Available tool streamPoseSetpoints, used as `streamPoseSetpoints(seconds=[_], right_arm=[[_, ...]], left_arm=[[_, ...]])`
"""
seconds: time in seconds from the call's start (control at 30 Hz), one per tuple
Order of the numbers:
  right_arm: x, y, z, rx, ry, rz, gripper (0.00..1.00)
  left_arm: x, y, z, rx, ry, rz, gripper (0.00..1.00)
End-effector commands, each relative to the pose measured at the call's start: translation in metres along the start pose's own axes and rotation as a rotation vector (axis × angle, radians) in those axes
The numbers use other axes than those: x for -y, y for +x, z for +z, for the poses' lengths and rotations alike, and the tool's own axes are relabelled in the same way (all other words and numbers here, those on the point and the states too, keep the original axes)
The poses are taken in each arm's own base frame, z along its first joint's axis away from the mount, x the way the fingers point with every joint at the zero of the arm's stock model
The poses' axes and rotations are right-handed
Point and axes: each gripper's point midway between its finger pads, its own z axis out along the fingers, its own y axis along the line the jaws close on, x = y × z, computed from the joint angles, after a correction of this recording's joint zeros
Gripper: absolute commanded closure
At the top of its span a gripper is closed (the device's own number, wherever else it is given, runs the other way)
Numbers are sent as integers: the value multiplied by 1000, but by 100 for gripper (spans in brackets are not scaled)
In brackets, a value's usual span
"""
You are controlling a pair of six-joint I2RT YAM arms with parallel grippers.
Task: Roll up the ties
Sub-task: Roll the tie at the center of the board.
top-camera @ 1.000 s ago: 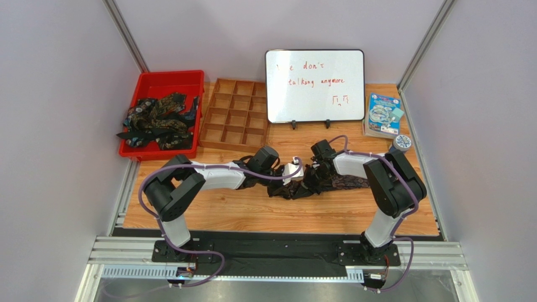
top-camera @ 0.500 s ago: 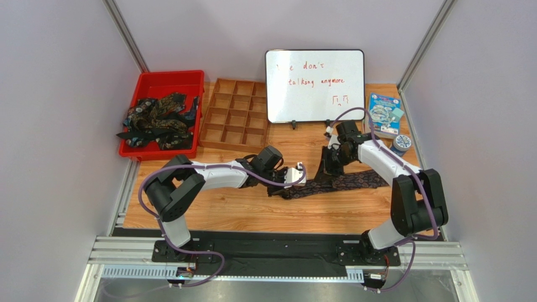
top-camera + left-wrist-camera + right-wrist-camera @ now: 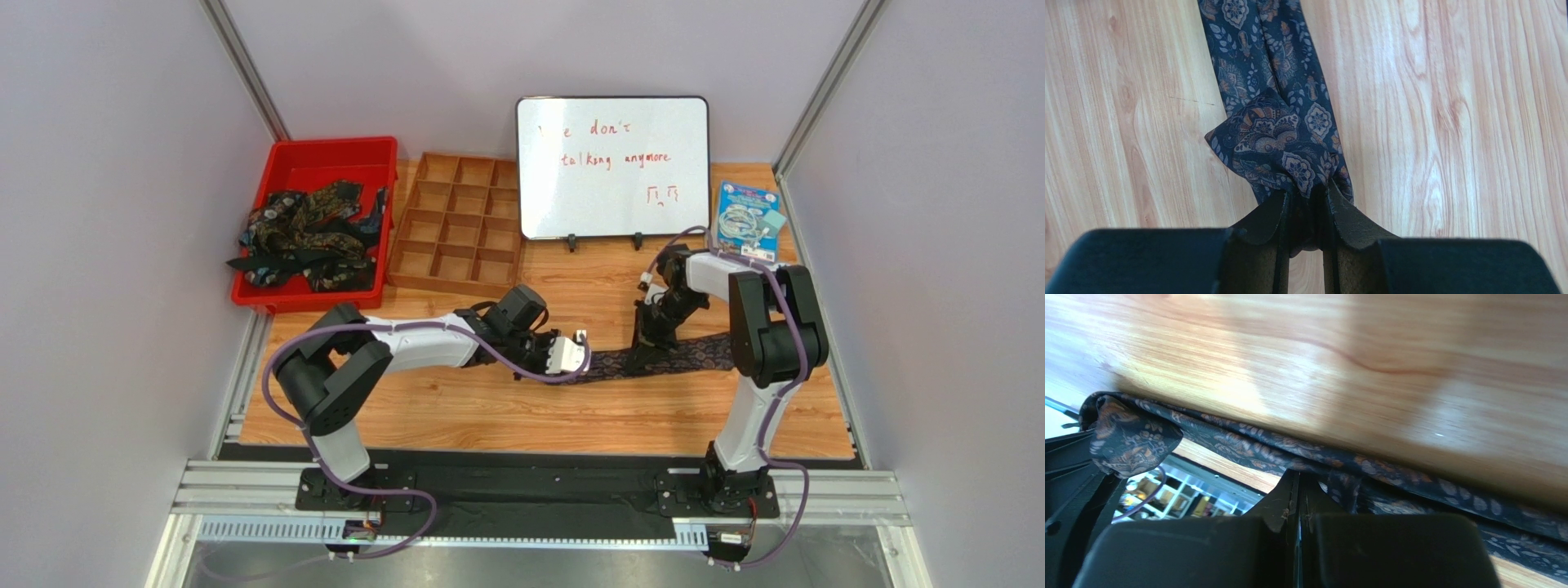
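The dark paisley-print fabric necktie (image 3: 699, 355) is lying stretched in a line across the middle of the pale wooden worktop (image 3: 491, 417), running between the two arms. You are looking at a necktie that is being held out straight and is not yet rolled. No coil is showing anywhere along it.

The left pincer (image 3: 1306, 205) is clamping one bunched end of the necktie (image 3: 1269, 131). Its jaws are standing only slightly apart, and the crumpled fabric is filling the gap between them. In the left wrist view, the rest of the strip is trailing away flat on the wood. This hold is probably serving as the anchor from which the roll is to begin.

The right pincer (image 3: 1298, 493) is sitting further along the strip with its jaws pressed fully together. In the right wrist view, the necktie (image 3: 1229, 441) is passing right across the fingertips, lying on the wood. A fold appears to be caught there, so treat that grip as likely rather than certain. In the overhead view, this pincer (image 3: 650, 325) is down at the fabric, and the strip is lying taut and free of twists.

Further out, the red plastic bin (image 3: 321, 150) at the far left is holding the other dark patterned neckties (image 3: 307, 233). Just beside it, the wooden compartment tray (image 3: 454, 233) is standing, presumably meant for finished rolls. The white dry-erase board (image 3: 613, 165) is standing behind.
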Motion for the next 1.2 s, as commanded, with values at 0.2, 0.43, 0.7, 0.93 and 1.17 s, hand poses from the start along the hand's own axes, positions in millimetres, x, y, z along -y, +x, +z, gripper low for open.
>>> streamPoseSetpoints(seconds=[0.2, 0.43, 0.7, 0.93, 1.17], right_arm=[[1, -20, -24, 132, -11, -94, 100], [-74, -15, -68, 236, -314, -193, 75], [-112, 3, -31, 153, -402, -225, 66], [-119, -2, -9, 133, -393, -259, 53], [-125, 13, 14, 95, -386, -315, 49]], left_arm=[[20, 9, -3, -6, 121, 134, 94], [26, 12, 1, -9, 177, 129, 92], [29, 14, 3, 0, 207, 124, 89], [29, 16, 3, 9, 219, 115, 89], [27, 15, 3, 29, 228, 92, 88]])
